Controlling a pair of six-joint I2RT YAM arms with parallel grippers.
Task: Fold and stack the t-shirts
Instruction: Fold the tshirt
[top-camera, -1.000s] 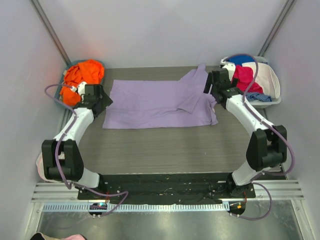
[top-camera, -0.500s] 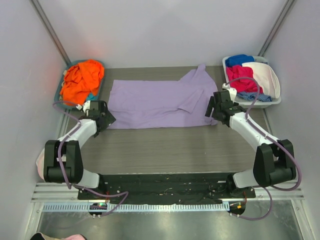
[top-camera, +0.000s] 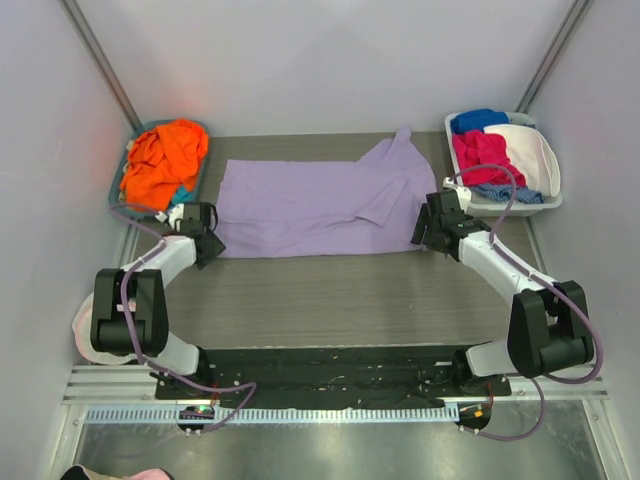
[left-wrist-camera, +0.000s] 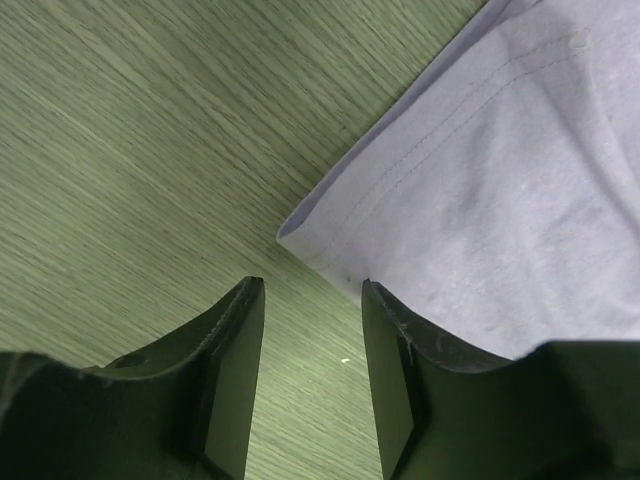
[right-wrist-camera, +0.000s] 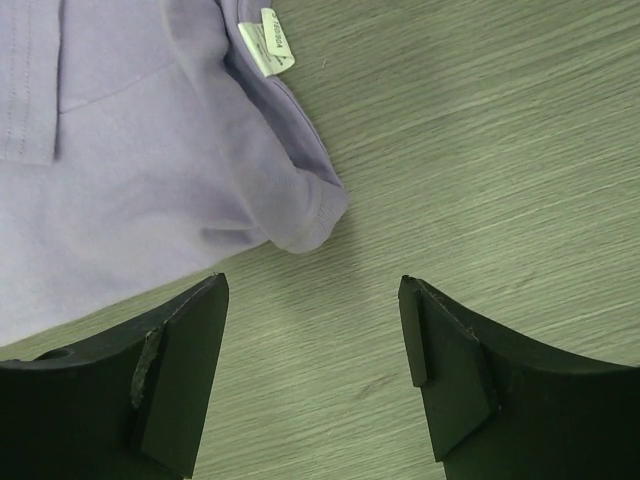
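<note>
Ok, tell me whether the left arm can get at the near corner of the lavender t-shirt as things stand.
Probably yes. The left gripper sits low over the table with its jaws apart, and the lavender t-shirt has its corner just ahead of the gap. Nothing lies between them.

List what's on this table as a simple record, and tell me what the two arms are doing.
Spread flat: lavender shirt, right end folded over
Left bin: orange shirt
Right basket: blue, pink and white clothes
Left jaws: apart, at the lavender shirt's near left corner, nothing gripped
Right jaws: wide apart, at its near right corner, nothing gripped
</note>
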